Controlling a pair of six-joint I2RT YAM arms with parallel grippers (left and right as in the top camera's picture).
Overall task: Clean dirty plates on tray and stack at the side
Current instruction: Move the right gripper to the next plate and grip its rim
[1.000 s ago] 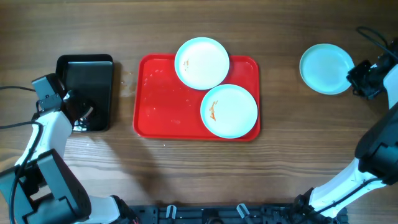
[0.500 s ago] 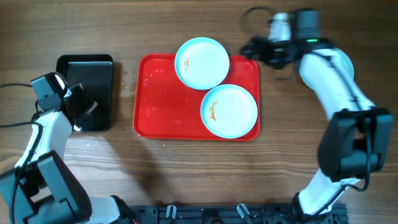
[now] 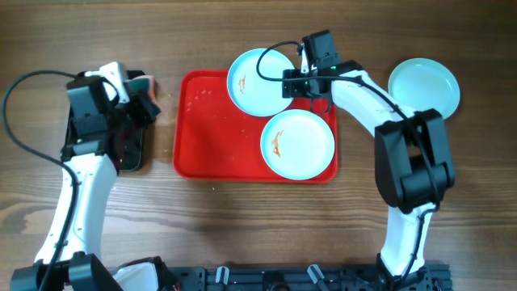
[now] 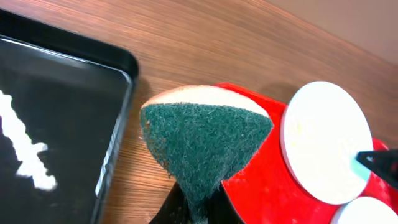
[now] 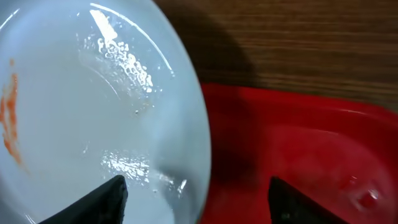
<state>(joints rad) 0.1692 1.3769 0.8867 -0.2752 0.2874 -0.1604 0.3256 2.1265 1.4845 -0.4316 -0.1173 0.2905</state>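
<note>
**Left of the tray.** A black tray lies on the table, just beside the tray's left edge. The left fingers are pinched shut on a sponge. It has a green scouring face and a pale tan back. It hangs above the gap between the black tray and the tray's far-left corner, and it bulges out beyond the fingers.

**On the tray.** The left half is bare red plastic. The far plate sits at the far edge, right of centre, and overhangs the rim. It has a small orange smear near its left side. The near plate fills the near-right corner and just meets the far plate. It has an orange smear on its left part.

**Right fingers.** The right fingers are spread wide and hold nothing. They straddle the far plate's right rim: one is over the plate and the other over the red tray floor. Whether either touches cannot be told.

**Right of the tray.** A third plate rests alone on the table, well apart from the tray's far-right corner.
</note>
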